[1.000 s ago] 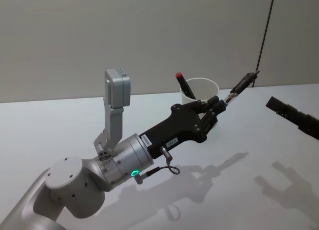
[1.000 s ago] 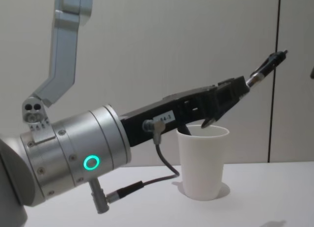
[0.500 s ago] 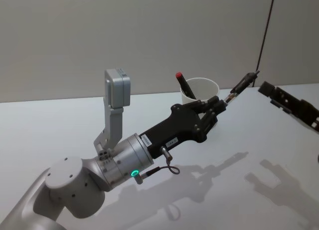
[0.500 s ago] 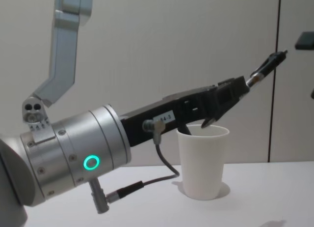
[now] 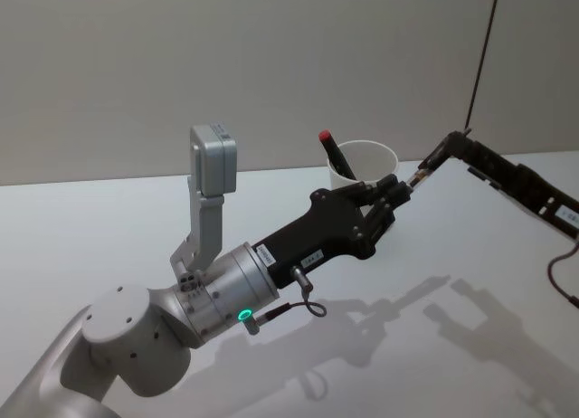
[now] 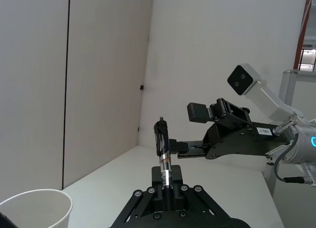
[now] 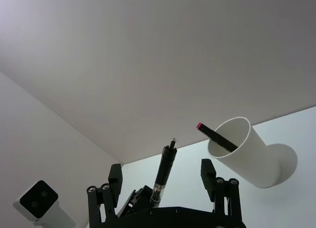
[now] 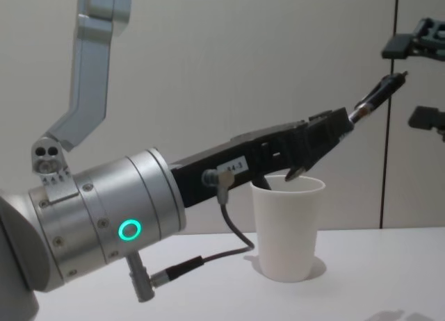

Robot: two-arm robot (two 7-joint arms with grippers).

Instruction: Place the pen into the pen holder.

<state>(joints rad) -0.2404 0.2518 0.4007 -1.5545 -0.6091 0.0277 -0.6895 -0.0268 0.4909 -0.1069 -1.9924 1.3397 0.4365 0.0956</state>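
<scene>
R gripper [image 8: 407, 83], jaws wide, has closed in astride tip of slim black pen [image 8: 375, 96], above-right of white paper cup [image 8: 287, 227]; L gripper [image 5: 403, 185] clamps pen. Handover prob. next.

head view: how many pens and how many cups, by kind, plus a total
cups: 1 (white paper cup)
pens: 2 (black pen held in the left end effector; red-capped pen standing in the white paper cup)
total: 3

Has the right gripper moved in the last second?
Yes. The right gripper has come leftward toward the pen holder and, open, flanks the pen held by the left gripper.
</scene>
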